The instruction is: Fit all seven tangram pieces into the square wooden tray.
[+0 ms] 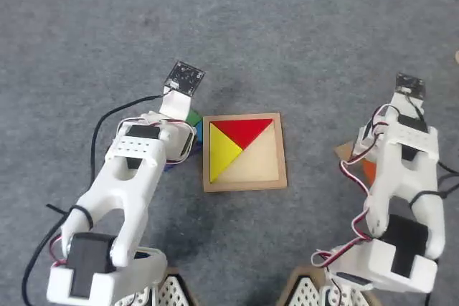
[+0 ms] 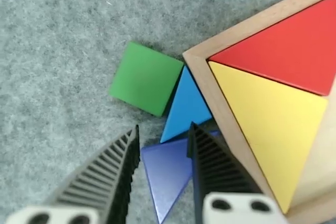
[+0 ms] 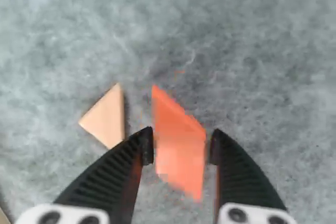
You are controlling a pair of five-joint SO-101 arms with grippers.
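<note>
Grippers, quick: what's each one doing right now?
Left gripper: open, straddling the dark blue triangle beside the tray.
Right gripper: open, around the orange parallelogram, no firm grip visible.

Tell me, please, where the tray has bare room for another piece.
Half of the tray is bare, bordered by the red triangle, the yellow triangle and two walls. Outside its corner by the left gripper it is crowded: green square, light blue triangle, dark blue piece.
</note>
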